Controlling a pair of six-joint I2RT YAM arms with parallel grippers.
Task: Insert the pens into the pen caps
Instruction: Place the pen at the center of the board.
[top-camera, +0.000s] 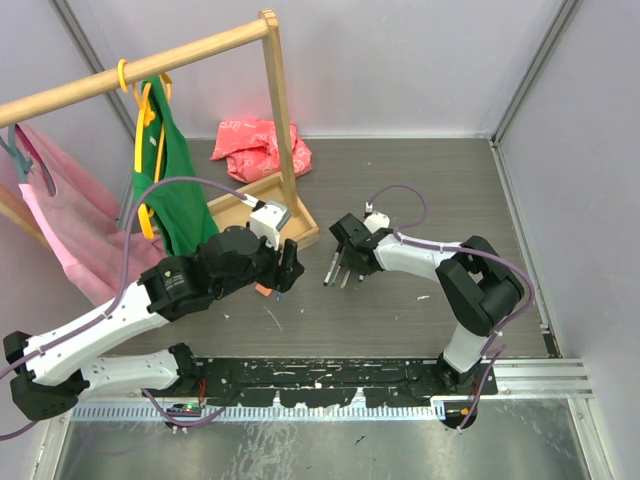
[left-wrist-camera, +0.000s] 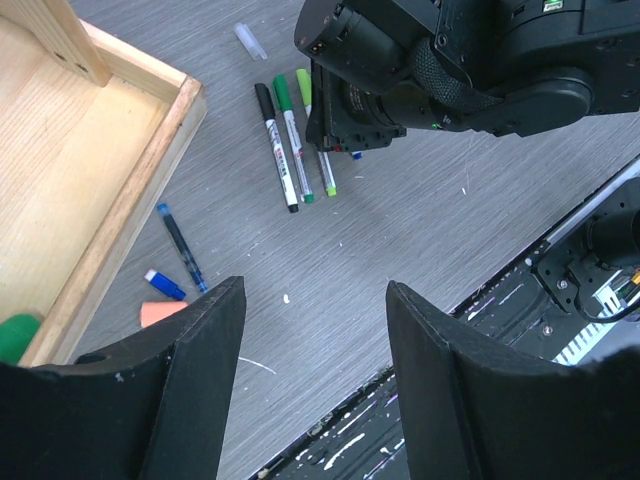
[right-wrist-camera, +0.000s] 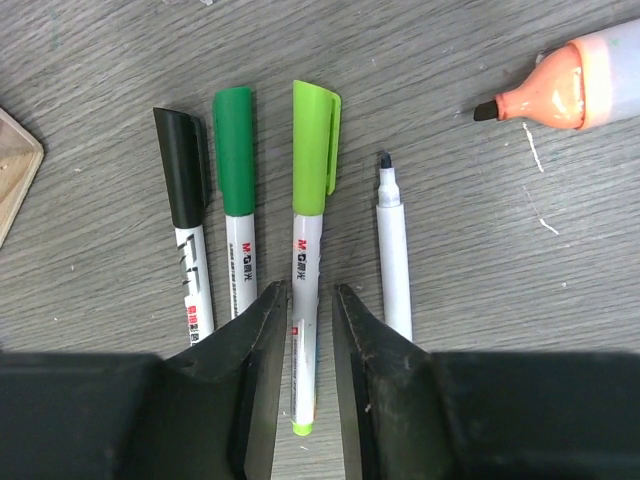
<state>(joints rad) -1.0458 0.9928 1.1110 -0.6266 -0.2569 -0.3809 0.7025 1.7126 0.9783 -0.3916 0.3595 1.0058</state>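
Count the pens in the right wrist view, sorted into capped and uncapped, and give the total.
Capped: 3 (black cap, dark green cap, light green cap)
Uncapped: 2 (white pen, orange marker)
Total: 5

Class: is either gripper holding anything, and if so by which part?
Nothing seems held. The left gripper stands open and empty. The right gripper straddles the lower barrel of the lime-capped white plastic pen, its jaws narrowly clear on both sides.
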